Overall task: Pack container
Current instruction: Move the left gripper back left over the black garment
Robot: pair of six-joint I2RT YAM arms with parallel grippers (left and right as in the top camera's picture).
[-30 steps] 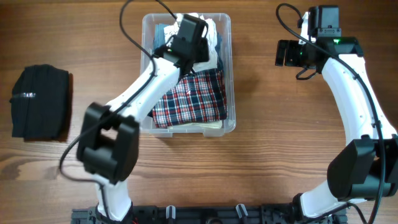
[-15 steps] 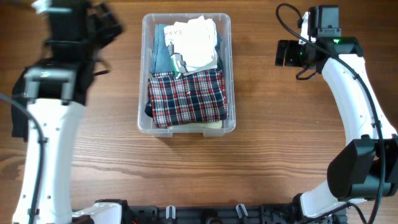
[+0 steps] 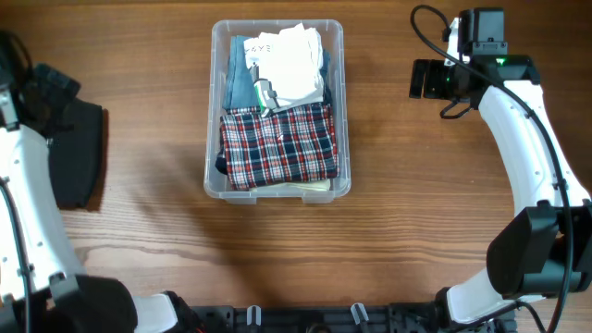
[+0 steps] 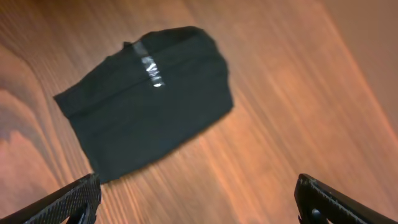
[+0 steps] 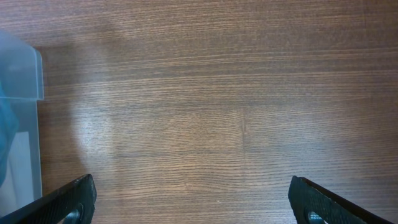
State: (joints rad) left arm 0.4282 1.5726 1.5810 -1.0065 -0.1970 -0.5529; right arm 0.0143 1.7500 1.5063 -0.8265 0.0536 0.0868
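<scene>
Robot lab bench, wood-grain table (image 3: 398, 240), two cabled arms (image 3: 523, 129), mounting rail (image 3: 305, 320)

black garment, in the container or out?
Out. The black garment lies folded on the table, left of the container, apart from it.

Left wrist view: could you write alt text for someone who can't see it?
A folded black cloth with a small silvery mark lies flat on the wooden table. The left hand hovers above it, open and empty, its fingertips at the bottom corners.
</scene>
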